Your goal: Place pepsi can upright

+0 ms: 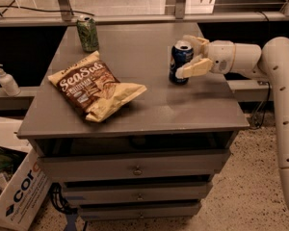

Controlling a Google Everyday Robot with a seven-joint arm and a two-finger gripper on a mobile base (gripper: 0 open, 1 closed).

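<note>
Grey cabinet top [149, 47] stood under dim light, and the white arm [284, 81] rose at its right side, bent over and reached level to the left above the surface. Gripper [187, 57] at the arm's end had its jaws spread, one finger behind and one in front of the pepsi can [180, 64]; contact could not be told. Can stood upright on the top's right half, dark blue, silver rim up.
</note>
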